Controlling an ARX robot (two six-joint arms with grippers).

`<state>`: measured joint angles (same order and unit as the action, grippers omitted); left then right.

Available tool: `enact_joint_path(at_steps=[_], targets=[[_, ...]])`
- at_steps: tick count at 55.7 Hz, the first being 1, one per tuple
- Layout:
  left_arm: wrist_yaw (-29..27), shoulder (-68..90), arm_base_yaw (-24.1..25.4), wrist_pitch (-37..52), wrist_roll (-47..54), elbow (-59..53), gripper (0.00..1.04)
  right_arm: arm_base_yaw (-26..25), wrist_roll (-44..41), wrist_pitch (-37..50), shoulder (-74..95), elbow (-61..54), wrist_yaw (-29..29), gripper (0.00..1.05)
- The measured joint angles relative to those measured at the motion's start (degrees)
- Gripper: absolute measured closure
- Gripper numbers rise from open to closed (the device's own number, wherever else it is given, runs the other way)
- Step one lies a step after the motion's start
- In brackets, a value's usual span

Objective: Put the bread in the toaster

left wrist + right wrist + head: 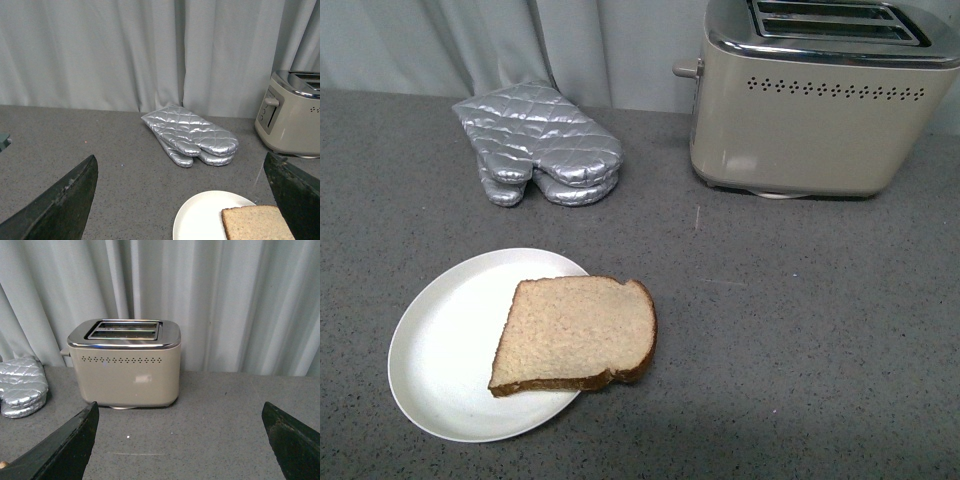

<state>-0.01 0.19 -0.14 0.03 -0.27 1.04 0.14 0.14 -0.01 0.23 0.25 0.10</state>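
The bread, a tan slice with a dark crust, lies flat on a round white plate, overhanging the plate's right edge. Part of it shows in the left wrist view. The beige toaster with a chrome top and two empty slots stands at the back right; it also shows in the right wrist view and the left wrist view. My left gripper is open and empty above the counter near the plate. My right gripper is open and empty, facing the toaster. Neither arm shows in the front view.
A pair of silver quilted oven mitts lies at the back left of the grey speckled counter; it also shows in the left wrist view and the right wrist view. A pale curtain hangs behind the counter.
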Motion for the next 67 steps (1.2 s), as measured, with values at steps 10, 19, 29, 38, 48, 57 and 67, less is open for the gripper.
enact_joint_path(at_steps=[10,19,29,38,48,57,67], targets=[[0.0,0.0,0.0,0.0,0.0,0.0,0.07,0.0,0.0,0.0,0.0,0.0,0.0,0.10],[0.0,0.0,0.0,0.0,0.0,0.0,0.07,0.0,0.0,0.0,0.0,0.0,0.0,0.10],[0.0,0.0,0.0,0.0,0.0,0.0,0.07,0.0,0.0,0.0,0.0,0.0,0.0,0.10],[-9.9,4.1,-2.9,-7.6,-5.2,2.7,0.07,0.0,0.0,0.0,0.0,0.0,0.0,0.10],[-11.1,28.6,-2.6,-3.5,-21.9,7.7,0.07,0.0,0.0,0.0,0.0,0.0,0.0,0.10],[-5.8,52.7,1.6,13.5,-18.6,12.3,0.07,0.0,0.0,0.0,0.0,0.0,0.0,0.10],[-1.0,75.5,5.9,22.2,-13.1,16.6,0.07,0.0,0.0,0.0,0.0,0.0,0.0,0.10]])
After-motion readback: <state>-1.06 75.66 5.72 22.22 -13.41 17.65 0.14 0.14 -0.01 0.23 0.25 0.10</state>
